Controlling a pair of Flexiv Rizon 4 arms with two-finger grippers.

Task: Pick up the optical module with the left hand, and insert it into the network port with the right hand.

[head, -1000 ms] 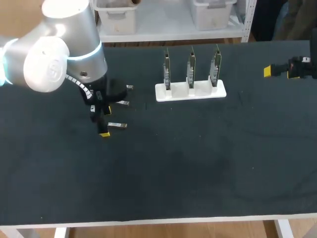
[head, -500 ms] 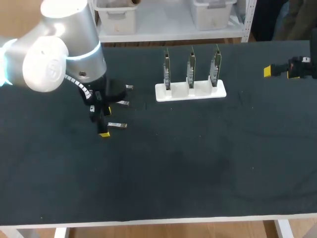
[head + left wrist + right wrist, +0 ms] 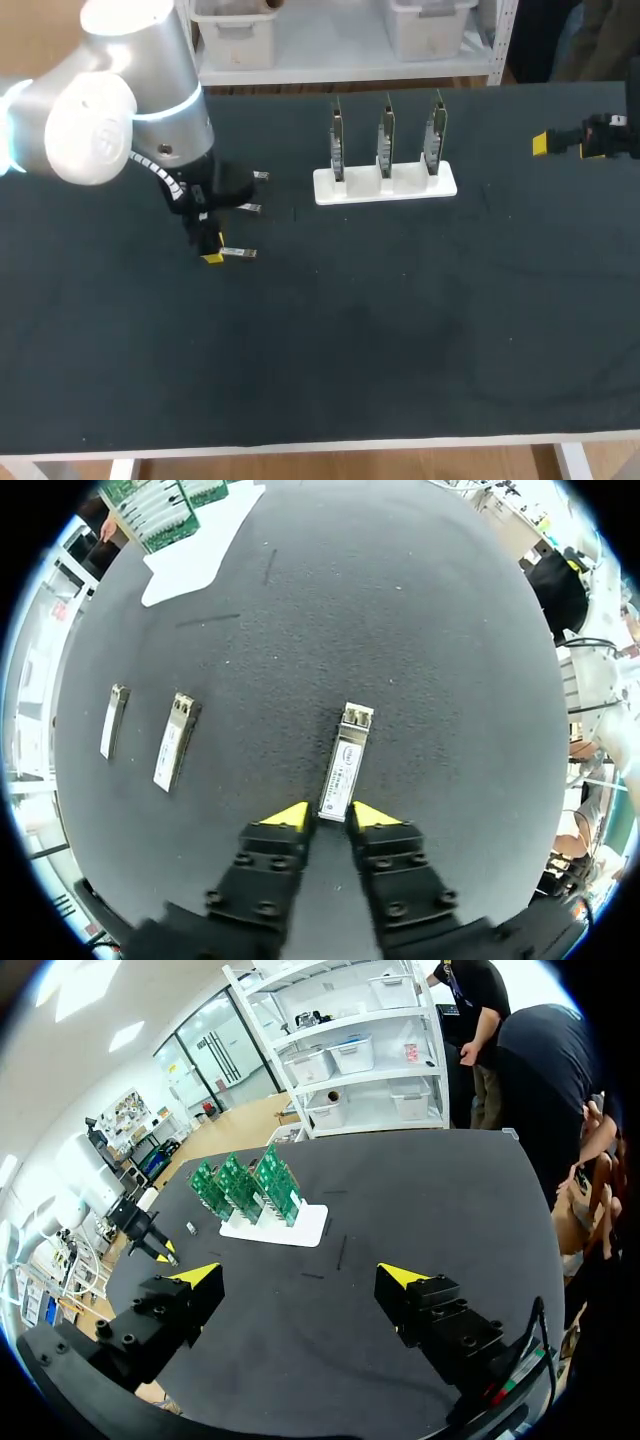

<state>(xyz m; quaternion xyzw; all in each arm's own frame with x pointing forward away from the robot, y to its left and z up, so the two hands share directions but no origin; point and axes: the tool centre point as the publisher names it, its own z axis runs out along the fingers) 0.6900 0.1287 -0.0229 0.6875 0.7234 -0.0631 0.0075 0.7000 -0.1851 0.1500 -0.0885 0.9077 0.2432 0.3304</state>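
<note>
A silver optical module [image 3: 345,755] lies flat on the black mat, its near end between the yellow tips of my left gripper [image 3: 332,815], which is still closing on it. From the head view the same module [image 3: 240,252] lies at the mat's left, with the left gripper [image 3: 212,255] at its left end. The network ports are on three green boards [image 3: 386,135] standing upright in a white stand [image 3: 385,186] at the back middle. My right gripper [image 3: 300,1275] hangs wide open and empty above the mat's far right [image 3: 542,143].
Two spare modules [image 3: 176,742] [image 3: 114,720] lie beside that one, toward the stand; the head view has them [image 3: 248,208] [image 3: 261,175] behind the left gripper. The white stand [image 3: 280,1225] and my left arm [image 3: 140,1230] lie far ahead of the right gripper.
The left gripper's fingers have come closer together from wide open around the module's end. The right arm has kept still.
</note>
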